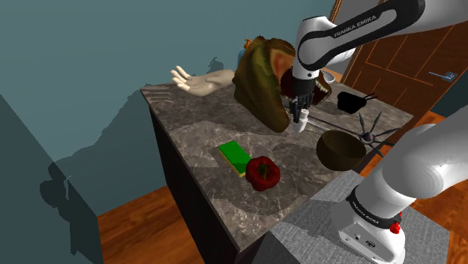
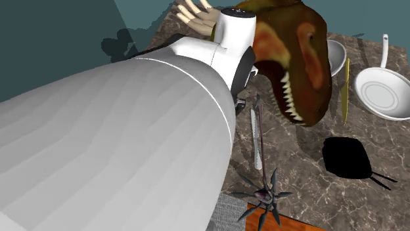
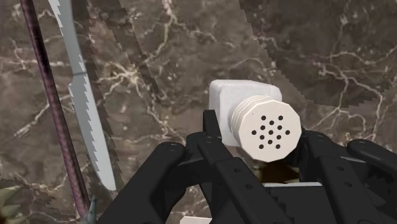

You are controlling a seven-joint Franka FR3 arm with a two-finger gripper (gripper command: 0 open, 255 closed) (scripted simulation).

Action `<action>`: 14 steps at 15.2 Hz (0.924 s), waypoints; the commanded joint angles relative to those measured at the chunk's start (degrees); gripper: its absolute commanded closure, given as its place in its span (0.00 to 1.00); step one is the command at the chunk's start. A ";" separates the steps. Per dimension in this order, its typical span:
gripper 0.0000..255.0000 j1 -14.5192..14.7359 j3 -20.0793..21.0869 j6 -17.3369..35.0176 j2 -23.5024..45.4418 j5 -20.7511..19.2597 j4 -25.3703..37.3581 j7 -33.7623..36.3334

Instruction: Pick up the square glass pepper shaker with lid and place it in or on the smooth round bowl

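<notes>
My jaws are clamped on the shaker (image 3: pixel 245 105), across its white square body just below the round holed lid, over the worktop (image 1: pixel 202 135) beside the dinosaur (image 1: pixel 262 71). I judge it light, rigid and probably slick, so the flat sides are the right hold on the way to the bowl (image 1: pixel 341 150).

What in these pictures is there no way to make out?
Wrist view: the base of the pepper shaker, hidden under its own body and lid.
Shoulder view: whether it touches the counter below the gripper; too small.
Second exterior view: much of the counter, blocked by the white arm.
Shoulder view: the counter behind the dinosaur head.
</notes>
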 commanded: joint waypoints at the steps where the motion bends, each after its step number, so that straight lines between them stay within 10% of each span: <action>1: 1.00 0.04 0.14 -1.85 -0.84 0.08 0.99 0.00; 14: 1.00 0.13 0.76 -12.95 -5.20 0.38 7.75 -0.33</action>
